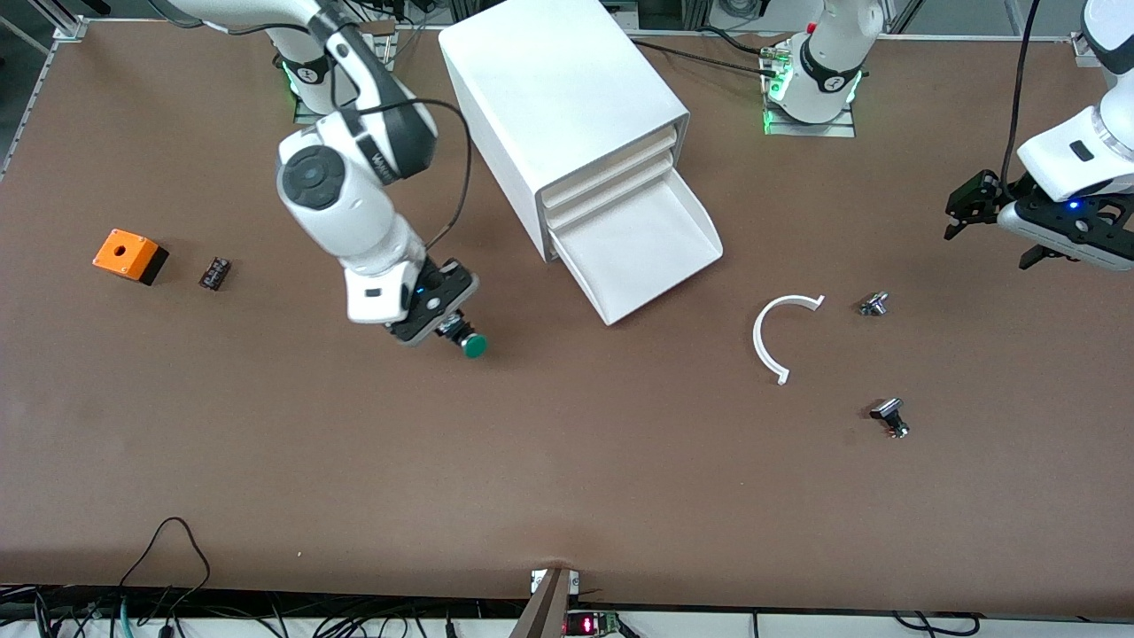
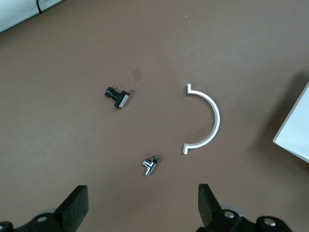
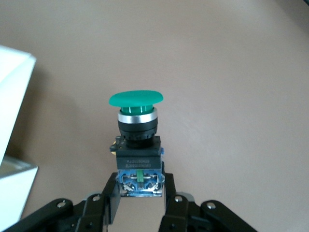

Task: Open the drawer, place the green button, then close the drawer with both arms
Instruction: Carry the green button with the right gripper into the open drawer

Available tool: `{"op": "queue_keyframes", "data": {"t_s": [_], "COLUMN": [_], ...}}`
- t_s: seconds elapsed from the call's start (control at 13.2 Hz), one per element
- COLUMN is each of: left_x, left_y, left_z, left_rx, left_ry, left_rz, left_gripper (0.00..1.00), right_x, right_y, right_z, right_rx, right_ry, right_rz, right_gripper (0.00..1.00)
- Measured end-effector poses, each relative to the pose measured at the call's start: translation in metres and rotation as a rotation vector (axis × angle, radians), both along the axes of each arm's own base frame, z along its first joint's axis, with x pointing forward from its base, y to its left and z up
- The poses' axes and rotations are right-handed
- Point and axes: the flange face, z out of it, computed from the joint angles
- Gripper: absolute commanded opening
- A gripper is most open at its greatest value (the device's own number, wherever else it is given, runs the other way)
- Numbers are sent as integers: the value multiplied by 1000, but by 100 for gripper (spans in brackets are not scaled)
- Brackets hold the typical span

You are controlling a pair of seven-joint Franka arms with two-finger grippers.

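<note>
My right gripper [image 1: 447, 326] pinches the button [image 1: 469, 343] by its blue base, green cap pointing away from my wrist, over bare table near the right arm's end of the cabinet [image 1: 567, 106]. The drawer [image 1: 640, 248], lowest of 3, stands pulled out. My left gripper [image 1: 967, 208] waits with fingers [image 2: 77, 205] spread, above the white arc [image 1: 780, 332] and 2 small metal parts [image 1: 874, 304].

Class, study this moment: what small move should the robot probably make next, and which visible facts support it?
Probably the right gripper, shut on the button above the table, should carry it toward the drawer, which already stands pulled out of the cabinet with nothing visible in it. The left gripper waits open over the small parts.
</note>
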Motion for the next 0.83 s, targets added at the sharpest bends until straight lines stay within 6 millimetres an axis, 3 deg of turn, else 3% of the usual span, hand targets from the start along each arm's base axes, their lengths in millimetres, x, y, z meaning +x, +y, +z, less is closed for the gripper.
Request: {"op": "queue_keyframes", "data": {"t_s": [0.3,0.53,0.83], "left_x": [3,2,1], "left_y": [5,5,4], "left_z": [5,20,30], "left_rx": [-2,13,63], "left_ry": [-31,-31,-29], "left_rz": [37,63,60], "left_gripper": [100,100,100], "right_x": [-39,-69,-86], "right_y": [74,131,197], "right_z": [-2,11,27], "right_rx": [-17,-42,-73], "right_ry": [-36,-70,-66], "right_rz": [267,412,543], "right_gripper": [16,16,16]}}
